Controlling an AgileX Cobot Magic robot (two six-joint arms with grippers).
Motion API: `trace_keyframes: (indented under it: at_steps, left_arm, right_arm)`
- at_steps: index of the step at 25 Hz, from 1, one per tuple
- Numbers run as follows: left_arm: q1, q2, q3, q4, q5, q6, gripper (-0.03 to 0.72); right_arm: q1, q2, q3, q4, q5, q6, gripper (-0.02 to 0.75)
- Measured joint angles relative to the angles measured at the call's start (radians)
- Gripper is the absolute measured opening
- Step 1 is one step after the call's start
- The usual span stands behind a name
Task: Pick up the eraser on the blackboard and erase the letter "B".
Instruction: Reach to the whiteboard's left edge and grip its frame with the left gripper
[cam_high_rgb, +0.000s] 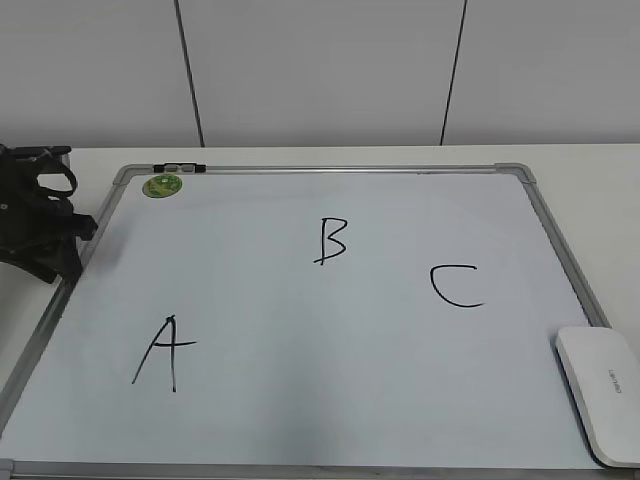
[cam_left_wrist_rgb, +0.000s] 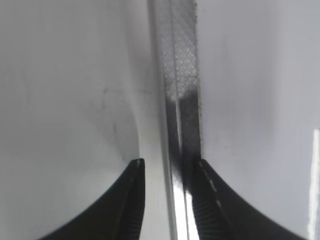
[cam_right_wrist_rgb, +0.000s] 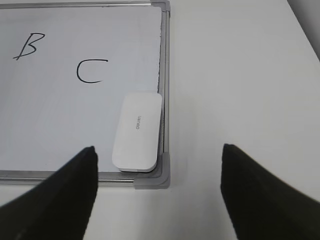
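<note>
The blackboard (cam_high_rgb: 300, 330) is a white board with a silver frame, lying flat on the table. The letter "B" (cam_high_rgb: 332, 241) is near its middle and also shows in the right wrist view (cam_right_wrist_rgb: 28, 46). The eraser (cam_high_rgb: 600, 392), a flat white block, lies at the board's near right corner, against the frame (cam_right_wrist_rgb: 138, 132). My right gripper (cam_right_wrist_rgb: 159, 149) is wide open and empty, above that corner, just short of the eraser; it is out of the exterior view. My left gripper (cam_high_rgb: 70, 250) sits at the board's left edge, its open fingers (cam_left_wrist_rgb: 170, 170) astride the frame rail.
A black "A" (cam_high_rgb: 165, 352) is at the near left and a "C" (cam_high_rgb: 455, 286) right of the B. A round green magnet (cam_high_rgb: 162, 185) sits at the far left corner, next to a small dark clip (cam_high_rgb: 180, 167). White table (cam_right_wrist_rgb: 240, 75) lies right of the board.
</note>
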Motion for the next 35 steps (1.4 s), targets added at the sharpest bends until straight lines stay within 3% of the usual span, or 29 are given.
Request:
trace_keyframes:
  at_steps: [4, 10, 21, 35]
  left_arm:
    - [0.0, 0.004, -0.004, -0.006, 0.004, 0.0, 0.174]
    - [0.002, 0.009, -0.012, -0.022, 0.018, -0.002, 0.016]
    - [0.006, 0.009, -0.012, -0.03, 0.025, -0.006, 0.011]
    - [0.008, 0.011, -0.012, -0.048, 0.026, -0.008, 0.011]
  right_arm:
    - [0.0, 0.0, 0.0, 0.0, 0.0, 0.0, 0.587]
    - [0.0, 0.0, 0.0, 0.0, 0.0, 0.0, 0.587]
    - [0.0, 0.021, -0.051, 0.016, 0.0, 0.0, 0.587]
    - [0.0, 0.543, -0.119, 0.096, -0.06, 0.002, 0.587]
